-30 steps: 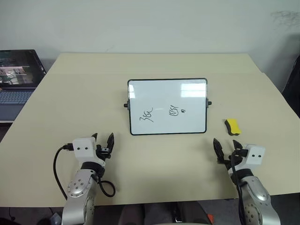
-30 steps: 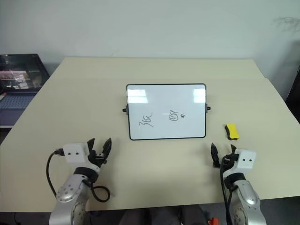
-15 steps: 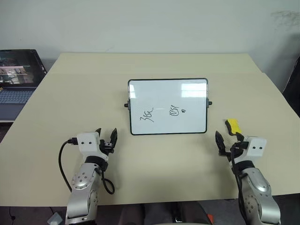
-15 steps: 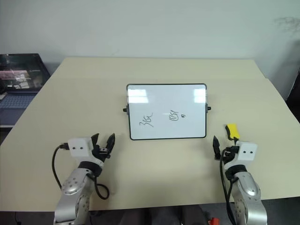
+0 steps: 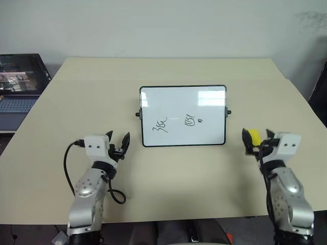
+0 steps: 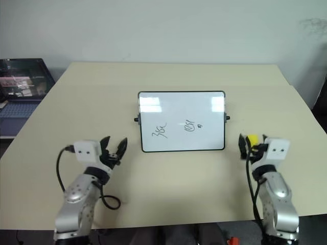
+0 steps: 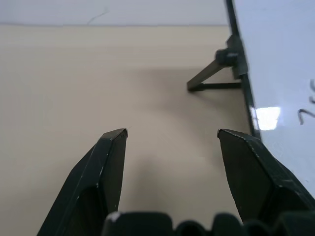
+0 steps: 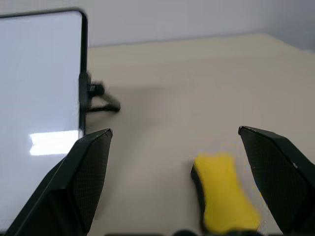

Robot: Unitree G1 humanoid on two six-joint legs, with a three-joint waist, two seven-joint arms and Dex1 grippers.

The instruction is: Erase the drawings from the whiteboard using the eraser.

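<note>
At the three o'clock side of the whiteboard (image 5: 183,116), just beside its frame, the eraser (image 8: 224,191) is seen lying flat on the surface (image 5: 168,189), partly hidden from the head camera by the right pincer (image 5: 257,139). That pincer is spread wide and empty, and in the wrist view the yellow block sits between its fingers, nearer the one on the outer side. The step in hand is judged to be the reach for the eraser. It would be done well if the pincer were brought down over the block so that its narrow width is straddled, centred before closing, and the fingers kept off the board's side knob. The dark underside should be kept facing down so that it can later be pressed against the board.

The drawings (image 5: 176,122) are untouched in the lower half of the board, toward six o'clock. The left pincer (image 5: 118,139) is likewise spread and holds nothing, near the board's seven o'clock corner.

Compared with a second ago, both arms have been raised and pushed forward. The right pincer, then well short of the eraser toward six o'clock, is now level with it; the left has been brought closer to the board.
</note>
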